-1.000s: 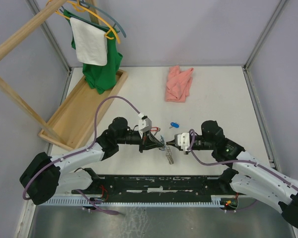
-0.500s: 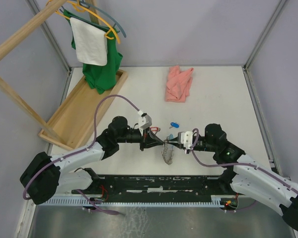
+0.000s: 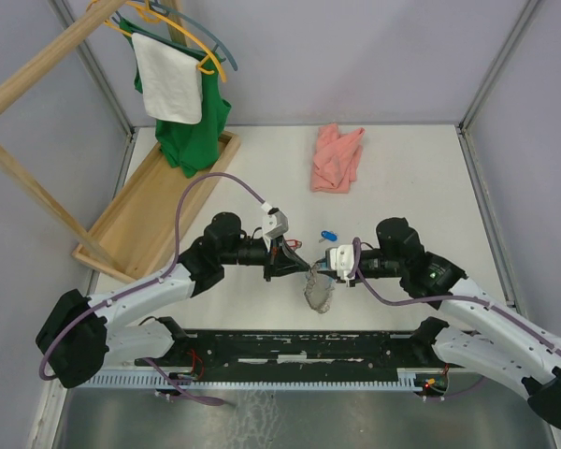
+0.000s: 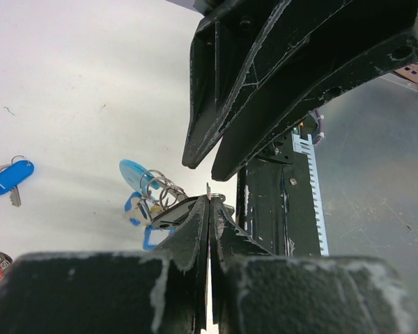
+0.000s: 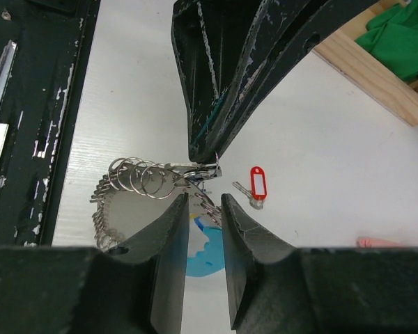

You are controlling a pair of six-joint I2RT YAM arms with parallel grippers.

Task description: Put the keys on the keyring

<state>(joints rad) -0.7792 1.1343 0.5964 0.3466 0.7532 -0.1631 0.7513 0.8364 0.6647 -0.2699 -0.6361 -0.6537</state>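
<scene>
- The task is, as I am judging it, only partly done: the keyring [image 5: 136,179] is already carrying many small silver rings and its light-blue tag [image 4: 134,172], but two keys are lying loose on the table [image 3: 421,187].
- The key with the blue tag [image 4: 10,177] is lying a little behind the grippers, and the key with the red tag [image 5: 256,185] is lying near it. Both are apart from the keyring, so they are waiting to be put on.
- I cannot tell if any key is being threaded at this moment; the metal parts are too small.
- The left gripper [image 4: 209,207] is closed and is pinching a thin metal part of the keyring at its very tips.
- The right gripper [image 5: 204,206] is standing with its jaws apart, a clear gap between them, and it is not clamping anything. The ring's wire is sitting just in front of this gap.
- Both arms are reaching inward over the middle of the table, well above it and almost level, with the grippers pointing at each other nearly tip to tip. The keyring is hanging below them.
</scene>
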